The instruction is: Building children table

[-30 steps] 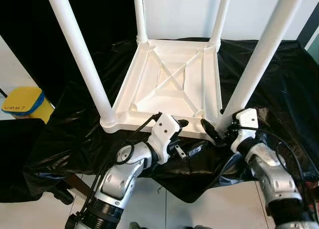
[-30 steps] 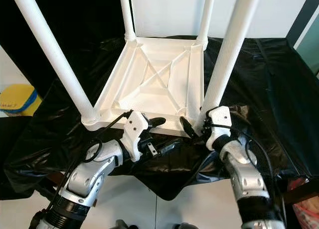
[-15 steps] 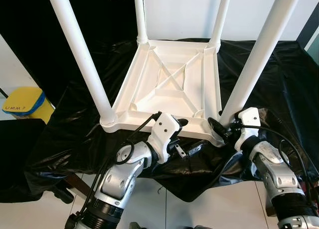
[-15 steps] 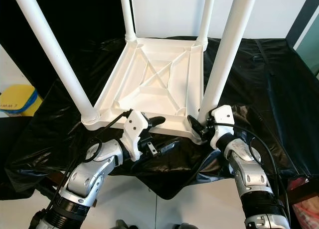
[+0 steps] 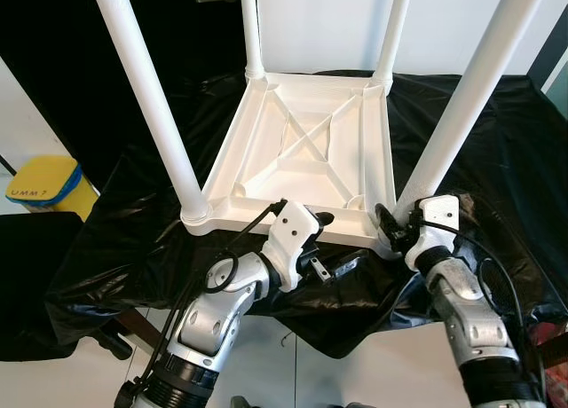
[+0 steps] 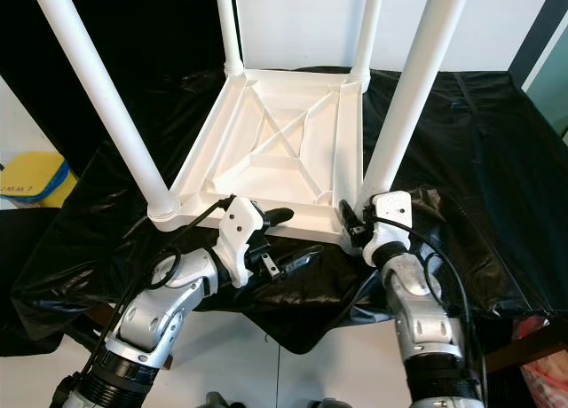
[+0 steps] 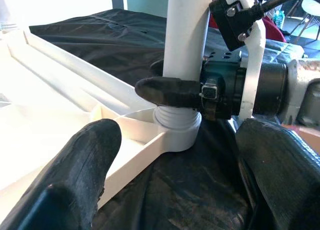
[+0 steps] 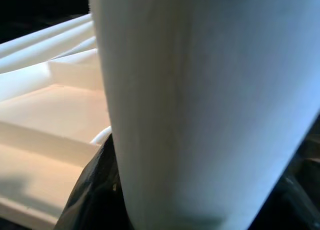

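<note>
White plastic, the upturned children's table [image 5: 302, 155] lies on a black sheet [image 5: 497, 151] with all four legs standing in their corner sockets, so assembly looks nearly finished. The right gripper [image 7: 172, 92] is clamped around the near right leg [image 5: 453, 124] just above its socket, probably seating or tightening it, while the left gripper [image 5: 321, 239] waits with fingers apart at the table's near edge.

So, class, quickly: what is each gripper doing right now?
Left gripper: open, holding nothing, by the tabletop edge.
Right gripper: closed on the near right table leg, at its base.

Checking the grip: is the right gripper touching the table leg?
Touching. Left wrist view shows a black finger of the right gripper pressed around the table leg.
</note>
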`<state>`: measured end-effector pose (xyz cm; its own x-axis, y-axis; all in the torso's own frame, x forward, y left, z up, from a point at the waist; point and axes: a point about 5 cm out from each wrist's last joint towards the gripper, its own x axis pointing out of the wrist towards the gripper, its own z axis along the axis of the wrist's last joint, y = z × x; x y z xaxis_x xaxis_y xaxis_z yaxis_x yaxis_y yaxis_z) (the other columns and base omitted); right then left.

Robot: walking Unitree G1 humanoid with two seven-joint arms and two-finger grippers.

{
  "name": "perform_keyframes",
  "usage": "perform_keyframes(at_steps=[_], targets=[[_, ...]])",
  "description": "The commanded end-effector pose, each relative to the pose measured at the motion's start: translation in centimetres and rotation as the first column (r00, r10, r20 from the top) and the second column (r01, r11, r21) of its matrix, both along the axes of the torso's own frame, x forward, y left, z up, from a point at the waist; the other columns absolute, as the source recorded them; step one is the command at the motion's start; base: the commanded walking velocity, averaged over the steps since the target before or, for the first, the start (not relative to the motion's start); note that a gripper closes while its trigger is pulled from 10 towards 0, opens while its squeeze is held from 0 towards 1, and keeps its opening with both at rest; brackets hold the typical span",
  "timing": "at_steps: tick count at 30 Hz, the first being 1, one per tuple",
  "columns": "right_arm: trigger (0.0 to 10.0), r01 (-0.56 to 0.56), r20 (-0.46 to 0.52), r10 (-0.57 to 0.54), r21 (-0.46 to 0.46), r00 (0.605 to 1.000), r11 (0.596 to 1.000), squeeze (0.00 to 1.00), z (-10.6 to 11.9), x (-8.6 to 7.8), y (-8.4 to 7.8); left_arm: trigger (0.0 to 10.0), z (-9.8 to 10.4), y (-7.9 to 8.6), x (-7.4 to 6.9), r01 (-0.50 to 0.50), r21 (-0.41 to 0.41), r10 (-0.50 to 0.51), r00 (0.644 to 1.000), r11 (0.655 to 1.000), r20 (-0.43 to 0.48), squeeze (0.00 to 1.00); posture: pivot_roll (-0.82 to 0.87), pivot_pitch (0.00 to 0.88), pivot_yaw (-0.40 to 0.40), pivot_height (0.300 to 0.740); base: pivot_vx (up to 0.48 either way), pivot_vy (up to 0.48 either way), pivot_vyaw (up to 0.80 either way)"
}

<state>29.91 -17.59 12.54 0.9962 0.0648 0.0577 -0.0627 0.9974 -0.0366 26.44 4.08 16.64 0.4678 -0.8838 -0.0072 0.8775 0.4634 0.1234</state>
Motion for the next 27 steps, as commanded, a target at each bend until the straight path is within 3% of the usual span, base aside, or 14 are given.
perform_keyframes(at_steps=[1,5,8,11,24,25,27], targets=[[10.0,0.119,-0.098,-0.118,0.012,0.988,0.993,0.00,-2.0,-0.6,-0.6,10.0,0.0,0.2,0.0,-0.031,-0.006,0.031,0.999,0.999,-0.013,0.00,-0.09,0.104,0.022,0.740,0.000,0.000,0.00],[10.0,0.275,-0.116,-0.268,0.057,0.957,0.960,0.00,-2.5,-1.1,1.0,10.0,-0.1,0.2,-0.1,-0.036,-0.007,0.036,0.999,0.999,-0.017,0.00,-0.09,0.107,0.017,0.740,0.000,0.000,0.00],[10.0,0.295,-0.123,-0.285,0.070,0.951,0.953,0.00,-2.5,-1.2,1.4,10.0,-0.1,0.2,-0.1,-0.038,-0.008,0.038,0.999,0.999,-0.017,0.00,-0.08,0.110,0.013,0.740,0.000,0.000,0.00],[10.0,0.274,-0.123,-0.261,0.110,0.958,0.955,0.00,-2.2,-1.3,2.8,10.0,-0.1,0.2,-0.2,-0.047,-0.013,0.047,0.999,0.999,-0.020,0.00,-0.08,0.112,0.013,0.740,0.000,0.000,0.00],[10.0,0.232,-0.073,-0.225,0.112,0.972,0.966,0.00,-1.2,-1.6,3.4,10.0,-0.2,0.3,-0.2,-0.050,-0.012,0.050,0.998,0.999,-0.025,0.00,-0.09,0.119,0.009,0.740,0.000,0.000,0.00],[10.0,0.230,-0.063,-0.224,0.110,0.972,0.967,0.62,-1.1,-1.6,3.3,10.0,-0.2,0.2,-0.3,-0.050,-0.013,0.049,0.998,0.999,-0.025,0.00,-0.09,0.118,0.008,0.740,0.000,0.000,0.00],[10.0,0.230,-0.063,-0.224,0.110,0.972,0.967,0.62,-1.1,-1.6,3.3,10.0,-0.2,0.2,-0.3,-0.050,-0.013,0.049,0.998,0.999,-0.025,0.00,-0.09,0.118,0.008,0.740,0.000,0.000,0.00]])
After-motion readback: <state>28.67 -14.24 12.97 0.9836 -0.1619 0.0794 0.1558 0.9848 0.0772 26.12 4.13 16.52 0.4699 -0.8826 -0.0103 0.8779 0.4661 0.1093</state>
